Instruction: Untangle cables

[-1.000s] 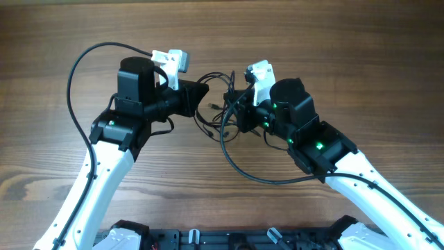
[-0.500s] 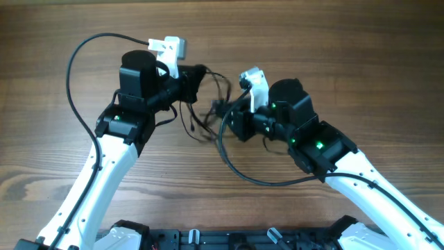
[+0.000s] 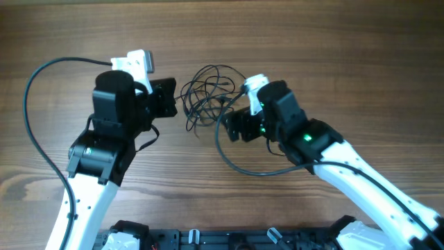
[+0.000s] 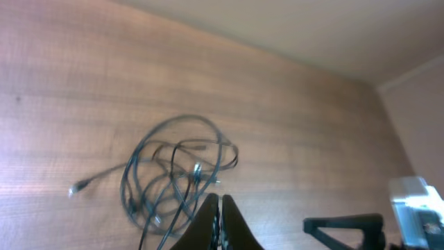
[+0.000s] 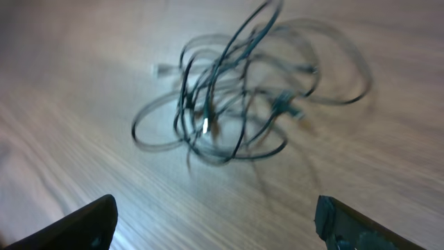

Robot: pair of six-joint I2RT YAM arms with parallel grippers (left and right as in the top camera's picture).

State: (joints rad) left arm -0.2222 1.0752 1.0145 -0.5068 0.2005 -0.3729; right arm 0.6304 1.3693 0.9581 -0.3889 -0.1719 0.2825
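Wood-grain table, brown, matte, planks running L–R. The cables lie on it at centre, between the two grippers. They are thin black cords, several loose round loops crossing over each other in one knot-like heap. A small pale plug end sticks out to one side in the left wrist view.

Left gripper sits just beside the heap's left edge. Its fingers are pressed together w/ only a hairline seam. One strand passes right at the tips; can't tell if it's nipped.

Right gripper sits just below-right of the heap, jaws spread wide. The dark fingers are at opposite corners of the right wrist view w/ nothing between them, and the cords lie ahead, apart from the tips.

Thicker black arm cable curves over the right arm.
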